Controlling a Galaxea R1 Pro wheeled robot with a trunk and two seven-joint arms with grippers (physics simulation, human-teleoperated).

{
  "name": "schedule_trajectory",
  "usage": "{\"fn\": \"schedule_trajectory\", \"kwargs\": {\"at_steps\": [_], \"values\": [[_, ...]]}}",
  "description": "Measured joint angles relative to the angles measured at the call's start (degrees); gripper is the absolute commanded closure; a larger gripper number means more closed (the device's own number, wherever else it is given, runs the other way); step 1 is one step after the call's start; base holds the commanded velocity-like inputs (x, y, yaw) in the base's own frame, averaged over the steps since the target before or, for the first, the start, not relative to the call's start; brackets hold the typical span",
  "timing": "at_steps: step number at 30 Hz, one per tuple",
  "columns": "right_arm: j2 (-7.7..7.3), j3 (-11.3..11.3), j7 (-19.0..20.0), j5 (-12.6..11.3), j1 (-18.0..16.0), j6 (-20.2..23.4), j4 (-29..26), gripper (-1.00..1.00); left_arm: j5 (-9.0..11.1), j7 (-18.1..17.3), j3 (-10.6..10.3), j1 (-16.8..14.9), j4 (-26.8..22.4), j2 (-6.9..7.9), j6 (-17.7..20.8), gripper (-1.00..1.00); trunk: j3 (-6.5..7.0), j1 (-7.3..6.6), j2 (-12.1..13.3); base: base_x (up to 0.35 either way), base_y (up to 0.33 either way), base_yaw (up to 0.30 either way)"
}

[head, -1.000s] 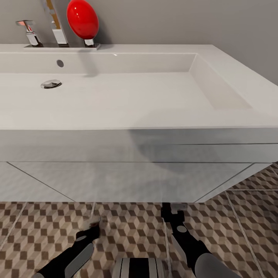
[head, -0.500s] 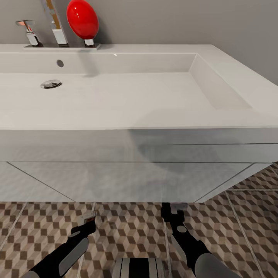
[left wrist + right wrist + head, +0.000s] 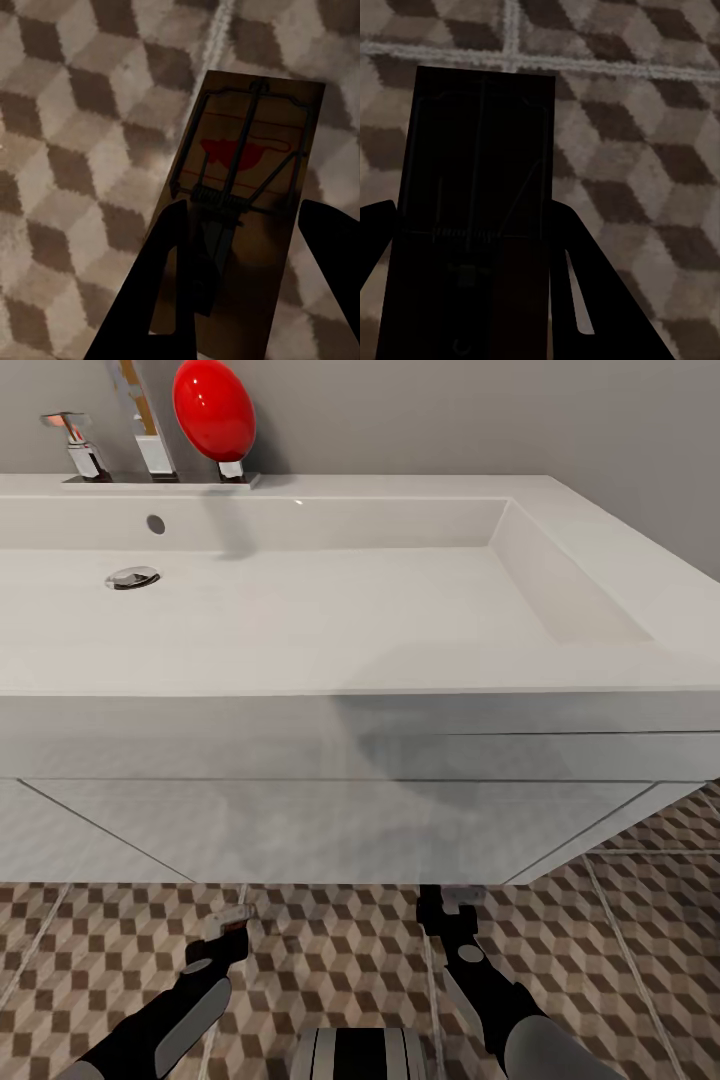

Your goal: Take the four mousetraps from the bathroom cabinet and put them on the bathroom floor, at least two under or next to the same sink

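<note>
The bathroom floor (image 3: pixel 340 960), tiled in a brown, tan and white cube pattern with pale grout lines, runs under the front edge of a wide white bathroom sink (image 3: pixel 300 610) on its wall-hung vanity against a grey wall. In the left wrist view a mousetrap (image 3: pixel 247 187) with a red patch and thin wire parts lies between the two dark fingers (image 3: pixel 161 277) of the left claw (image 3: pixel 247 240); the fingers stand at its long sides with no clear gap on the right, so the claw looks closed on it, though its contact on the other side is hard to judge. In the right wrist view a second mousetrap (image 3: pixel 476 195) is almost black in shadow, its wires barely legible, and sits between the fingers of the right claw (image 3: pixel 472 225), which appear closed against its edges. From the head view both claws (image 3: pixel 232 920) (image 3: pixel 447 905) hang low just before the vanity's front edge, only the right one's tip reaching it. The basin holds only a chrome drain (image 3: pixel 132 577); chrome tap fittings (image 3: pixel 150 445) and a red oval object (image 3: pixel 213 408) stand at its back edge.
</note>
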Motion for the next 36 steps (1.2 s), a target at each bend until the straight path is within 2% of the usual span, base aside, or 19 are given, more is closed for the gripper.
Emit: {"fn": "schedule_trajectory", "kwargs": {"at_steps": [14, 20, 28, 36], "values": [[0.00, 0.00, -0.01, 0.15, 0.00, 0.00, -0.01, 1.00, -0.72, 0.05, 0.13, 0.00, -0.34, 0.22, 0.09, 1.00, 0.00, 0.00, 0.00, 0.000, 0.000, 0.000], [0.00, 0.00, -0.01, 0.17, 0.00, 0.04, 0.00, 1.00, -0.75, 0.07, 1.58, 0.00, -0.35, 0.22, 0.09, 1.00, 1.32, -0.16, 0.08, 0.000, 0.000, 0.000], [0.00, 0.00, 0.00, 0.17, 0.00, 0.08, 0.00, 1.00, -0.74, 0.28, 1.97, 0.00, -0.35, 0.26, 0.04, 1.00, 3.10, -0.36, 0.18, 0.000, 0.000, 0.000], [0.00, 0.00, 0.01, 0.16, 0.00, 0.08, 0.00, 1.00, -0.72, 0.29, 1.94, 0.00, -0.35, 0.15, 0.00, 1.00, 3.10, -0.36, 0.19, 0.000, 0.000, 0.000]]}}
